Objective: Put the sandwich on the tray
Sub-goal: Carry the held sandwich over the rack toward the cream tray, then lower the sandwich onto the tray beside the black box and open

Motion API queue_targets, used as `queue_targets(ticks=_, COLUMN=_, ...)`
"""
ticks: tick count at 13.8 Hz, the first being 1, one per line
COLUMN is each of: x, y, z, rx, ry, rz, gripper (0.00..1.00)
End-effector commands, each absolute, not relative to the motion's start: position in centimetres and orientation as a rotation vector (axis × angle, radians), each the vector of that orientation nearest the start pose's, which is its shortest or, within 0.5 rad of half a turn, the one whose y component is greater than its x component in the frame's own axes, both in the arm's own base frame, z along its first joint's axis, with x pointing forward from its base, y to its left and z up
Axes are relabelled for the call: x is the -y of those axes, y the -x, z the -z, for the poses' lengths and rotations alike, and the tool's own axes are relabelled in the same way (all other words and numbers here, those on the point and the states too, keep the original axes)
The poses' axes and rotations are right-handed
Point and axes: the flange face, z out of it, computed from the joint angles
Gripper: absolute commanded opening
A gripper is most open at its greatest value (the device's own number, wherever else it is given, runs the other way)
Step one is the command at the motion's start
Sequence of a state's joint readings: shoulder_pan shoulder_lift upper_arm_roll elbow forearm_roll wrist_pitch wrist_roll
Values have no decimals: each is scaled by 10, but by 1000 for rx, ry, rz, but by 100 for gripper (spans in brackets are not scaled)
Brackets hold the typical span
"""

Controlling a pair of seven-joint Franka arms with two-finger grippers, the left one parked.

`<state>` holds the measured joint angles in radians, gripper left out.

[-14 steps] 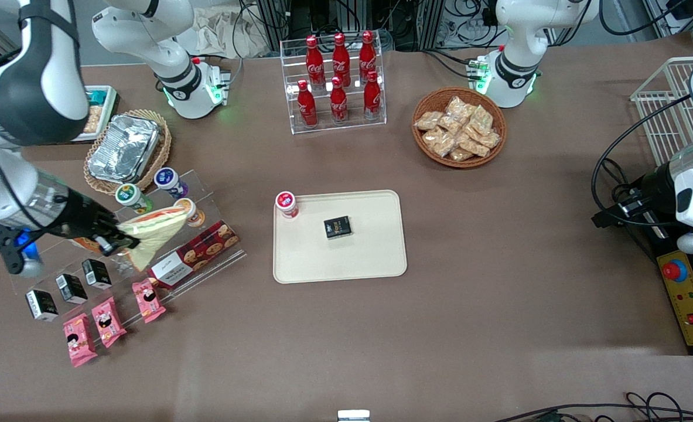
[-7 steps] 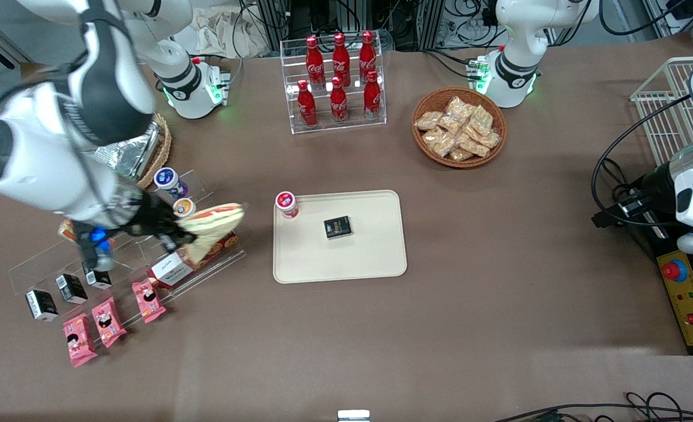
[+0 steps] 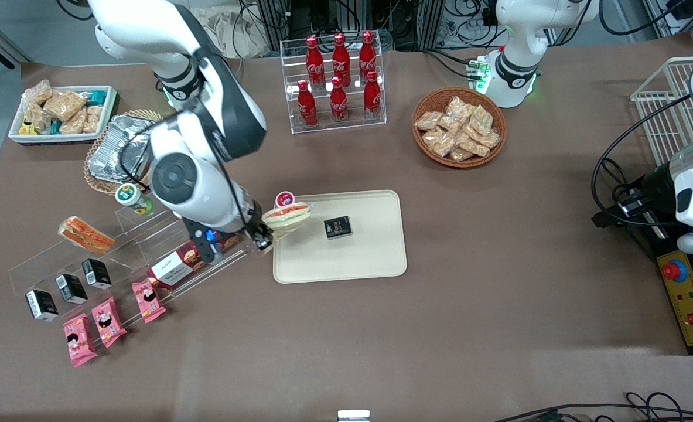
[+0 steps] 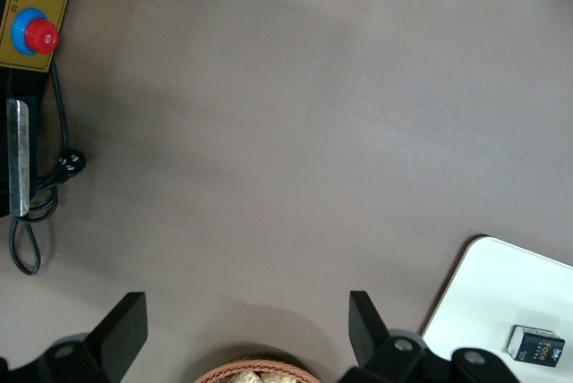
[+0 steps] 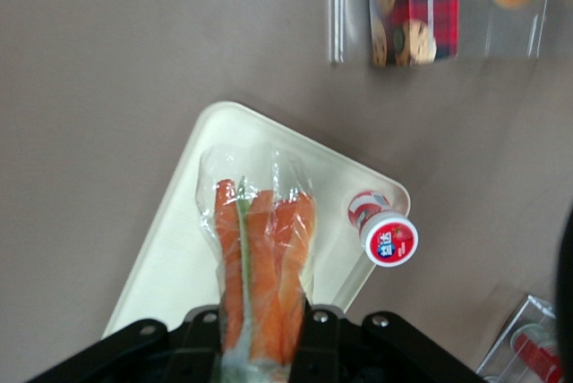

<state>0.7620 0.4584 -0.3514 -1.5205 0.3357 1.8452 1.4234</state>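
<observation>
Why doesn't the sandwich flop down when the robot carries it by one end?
Probably because the bread is fairly stiff and light: the sandwich sticks out level from the gripper over the tray. Its clear wrap looks slippery and crinkly, so it might slide. It is likely squashy if pinched hard.

My gripper (image 3: 266, 239) hangs over the tray's (image 3: 352, 258) edge at the working arm's end, clamping the sandwich (image 3: 287, 214), which juts toward two o'clock above the tray. A capped cup (image 3: 284, 200) stands on the corner at the sandwich's twelve; a small box (image 3: 337, 227) lies mid-tray at its three.
</observation>
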Motion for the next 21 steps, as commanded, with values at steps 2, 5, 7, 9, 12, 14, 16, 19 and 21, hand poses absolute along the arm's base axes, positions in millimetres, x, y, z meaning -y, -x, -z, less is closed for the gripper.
queue_targets(ticks=2, x=-343, y=-595, z=-346, rx=-1760, ry=2582, rz=-356, gripper=21)
queue_targets(ticks=5, x=-348, y=-597, z=-306, rx=-1802, ry=2575, rz=-352, gripper=25)
queue_targets(ticks=7, x=-356, y=-600, z=-293, rx=-1820, ry=2482, rz=-398, gripper=26)
queue_targets(ticks=9, x=-359, y=-603, z=-286, rx=-1829, ry=2436, rz=-393, gripper=30)
queue_targets(ticks=12, x=-377, y=-596, z=-271, rx=-1814, ry=2451, rz=-358, gripper=51)
queue_targets(ticks=14, x=-385, y=-595, z=-262, rx=-1828, ry=2432, rz=-324, gripper=51)
queue_targets(ticks=16, x=-400, y=-588, z=-250, rx=-1823, ry=2435, rz=-287, gripper=51)
queue_targets(ticks=19, x=-390, y=-597, z=-266, rx=-1795, ry=2435, rz=-255, gripper=99)
queue_targets(ticks=21, x=-386, y=-602, z=-293, rx=-1701, ry=2488, rz=-190, gripper=99)
